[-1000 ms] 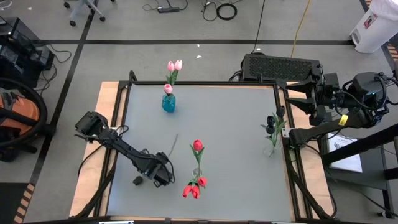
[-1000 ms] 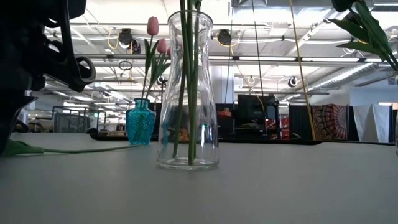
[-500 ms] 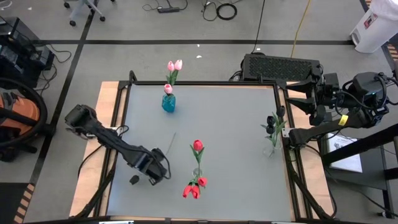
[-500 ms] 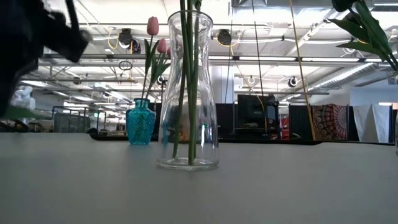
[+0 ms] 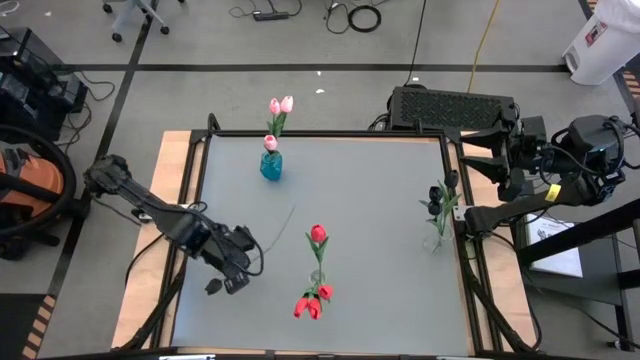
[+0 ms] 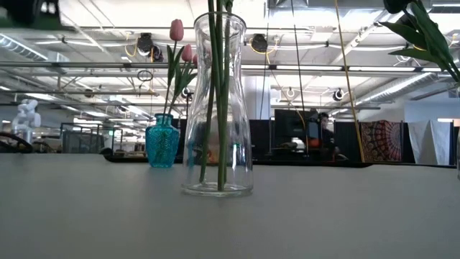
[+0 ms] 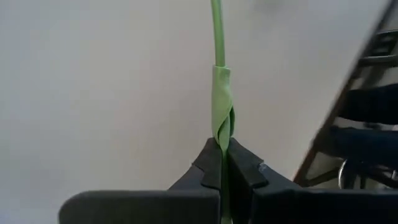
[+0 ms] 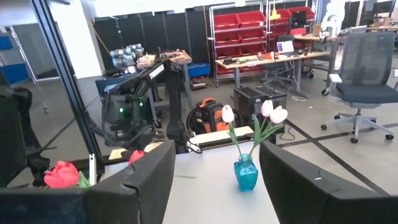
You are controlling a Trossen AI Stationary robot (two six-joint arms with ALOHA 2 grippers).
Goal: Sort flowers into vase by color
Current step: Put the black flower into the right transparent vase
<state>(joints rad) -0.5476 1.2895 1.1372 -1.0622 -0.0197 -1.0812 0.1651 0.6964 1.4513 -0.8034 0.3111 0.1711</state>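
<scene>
Left wrist view: the left gripper's (image 7: 222,163) jaws pinch a thin green flower stem (image 7: 219,93), leaf wrapped tight.

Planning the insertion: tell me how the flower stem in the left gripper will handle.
Likely floppy: the thin green stem runs far beyond the left gripper, shut high on it. Probably light too, since a narrow pinch carries it. Its free end may sway near a vase mouth.
</scene>
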